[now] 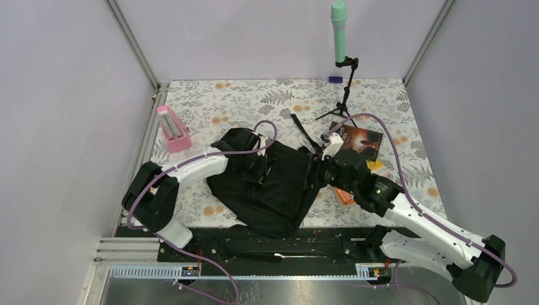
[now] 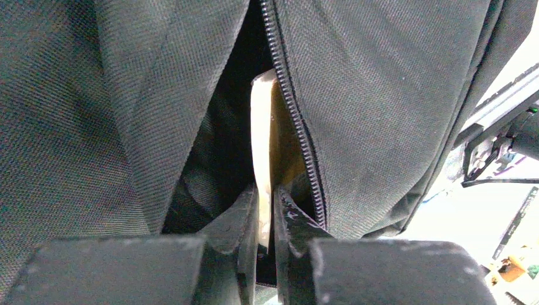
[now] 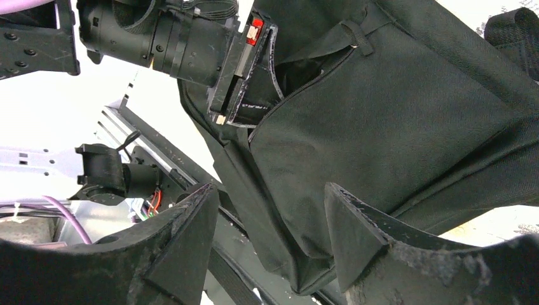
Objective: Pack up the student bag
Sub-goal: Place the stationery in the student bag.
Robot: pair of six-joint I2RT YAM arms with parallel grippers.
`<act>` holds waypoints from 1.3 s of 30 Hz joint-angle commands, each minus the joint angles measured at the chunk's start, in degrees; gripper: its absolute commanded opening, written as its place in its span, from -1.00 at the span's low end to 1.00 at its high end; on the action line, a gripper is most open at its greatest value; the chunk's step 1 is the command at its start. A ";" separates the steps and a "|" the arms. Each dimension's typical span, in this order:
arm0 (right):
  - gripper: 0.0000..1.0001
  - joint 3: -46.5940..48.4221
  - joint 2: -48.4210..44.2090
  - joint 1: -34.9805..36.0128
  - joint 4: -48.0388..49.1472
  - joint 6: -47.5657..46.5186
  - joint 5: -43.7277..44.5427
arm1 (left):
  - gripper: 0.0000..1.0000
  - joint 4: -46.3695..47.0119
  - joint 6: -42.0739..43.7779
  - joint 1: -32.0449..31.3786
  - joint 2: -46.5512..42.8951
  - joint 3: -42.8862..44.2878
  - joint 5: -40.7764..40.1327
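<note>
black student bag [image 1: 279, 190] | left claw [image 2: 267, 219] pinches pale strip [image 2: 260, 140] in opening

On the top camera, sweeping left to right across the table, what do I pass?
Pink holder → student bag → dark-covered book. The microphone stand overlaps the book's span, so it is left out.

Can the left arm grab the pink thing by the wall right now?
Probably not yet. The left tool is shut on a thin pale thing at the student bag's zip opening. The pink thing stands near that arm with nothing between them, so once it lets go it likely could.
</note>
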 commanded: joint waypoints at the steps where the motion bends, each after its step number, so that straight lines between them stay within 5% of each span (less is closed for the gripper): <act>1: 0.38 2.35 1.06 1.52 0.83 -1.76 4.01 | -0.72 -1.25 0.09 -1.10 -1.27 0.28 -2.85; 8: 0.44 1.35 -1.44 1.60 -1.81 -2.35 9.20 | 0.17 -6.27 3.08 -1.06 -10.41 2.88 -11.64; 16: 0.61 2.74 -5.47 1.58 -8.64 -4.51 16.05 | 0.66 -9.06 8.49 -0.56 -15.21 8.02 -16.85; 25: 0.84 8.59 -2.01 -2.48 -21.42 -6.82 19.62 | 0.82 -6.46 10.10 1.62 -13.77 12.61 -10.41; 32: 0.84 3.15 -1.17 -14.44 -16.70 -6.38 7.61 | 0.78 -6.56 7.95 3.64 -4.45 18.94 -4.71; 39: 0.80 -4.45 0.20 -16.35 -9.04 -4.94 5.37 | 0.66 -5.94 7.40 3.64 5.84 24.43 -5.74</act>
